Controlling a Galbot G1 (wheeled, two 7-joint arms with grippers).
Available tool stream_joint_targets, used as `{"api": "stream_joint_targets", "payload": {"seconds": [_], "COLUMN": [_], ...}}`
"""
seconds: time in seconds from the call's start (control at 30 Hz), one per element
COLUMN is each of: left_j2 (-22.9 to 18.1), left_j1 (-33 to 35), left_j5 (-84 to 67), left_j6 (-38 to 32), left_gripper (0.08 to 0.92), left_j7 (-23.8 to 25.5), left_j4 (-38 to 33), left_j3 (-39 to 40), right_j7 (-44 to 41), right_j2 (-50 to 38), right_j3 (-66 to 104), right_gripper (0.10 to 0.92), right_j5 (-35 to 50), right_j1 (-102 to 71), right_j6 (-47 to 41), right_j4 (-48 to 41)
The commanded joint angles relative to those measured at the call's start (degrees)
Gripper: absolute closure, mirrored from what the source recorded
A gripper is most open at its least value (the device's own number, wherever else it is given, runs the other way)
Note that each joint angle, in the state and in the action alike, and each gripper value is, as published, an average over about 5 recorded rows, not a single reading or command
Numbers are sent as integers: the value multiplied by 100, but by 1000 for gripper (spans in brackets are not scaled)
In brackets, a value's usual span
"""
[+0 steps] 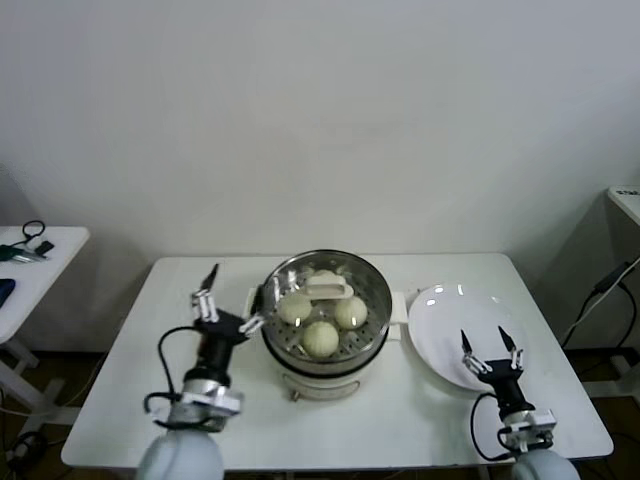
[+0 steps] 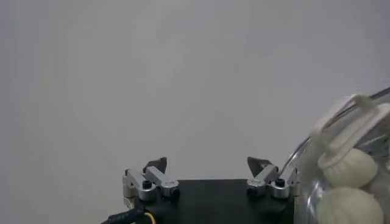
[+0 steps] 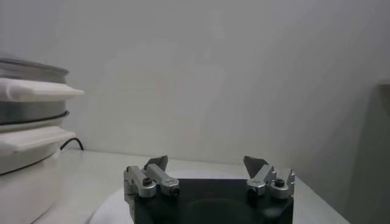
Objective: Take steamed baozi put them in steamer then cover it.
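Note:
The steamer point(image 1: 378, 330) stands mid-table, a steel basket on a white pot base. Several cream baozi point(image 1: 320, 339) lie inside it. The glass cover, with its white handle point(image 1: 329, 291), rests on the basket over them. My left gripper point(image 1: 238, 283) is open and empty just left of the steamer's rim, one finger close to the cover's edge. In the left wrist view the gripper point(image 2: 208, 162) is open, with the cover handle point(image 2: 348, 129) and baozi point(image 2: 350, 168) beside it. My right gripper point(image 1: 484, 335) is open and empty over the white plate point(image 1: 438, 312).
The white plate is empty and lies right of the steamer. The right wrist view shows the open gripper point(image 3: 207, 161) and the steamer's side point(image 3: 24, 109). A small side table point(image 1: 45, 250) with cables stands far left. Another surface edge point(image 1: 628, 198) is at far right.

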Motion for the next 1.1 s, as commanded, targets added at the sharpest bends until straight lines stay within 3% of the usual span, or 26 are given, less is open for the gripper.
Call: {"api": "stream_joint_targets", "payload": {"seconds": [0.03,0.2,0.37,1.1], "left_j2": [131,-63,-188,-403], "left_j1": [1288,1181,1120,1237], "left_j5": [-4283,-4339,-4274,-4212], "left_j6": [-2260,-2818,-2971,-2906], "left_gripper": [177,177,177,177], "left_j7": [368,451,570,771], "left_j4": [1034,1835,2162,1911], "left_j3": [-2019,-1740,-1569,-1344], "right_j7": [39,35,29,57], "right_j2": [-5,-17,-98,-129], "right_j3": [-59,-105,-155,-175], "right_gripper": [203,203,203,203], "right_j5": [147,261,434,535], "right_j1": [31,56,48,86], "right_j6": [309,366,330,340], "right_j4": [-122,-200,-232,-276]}}
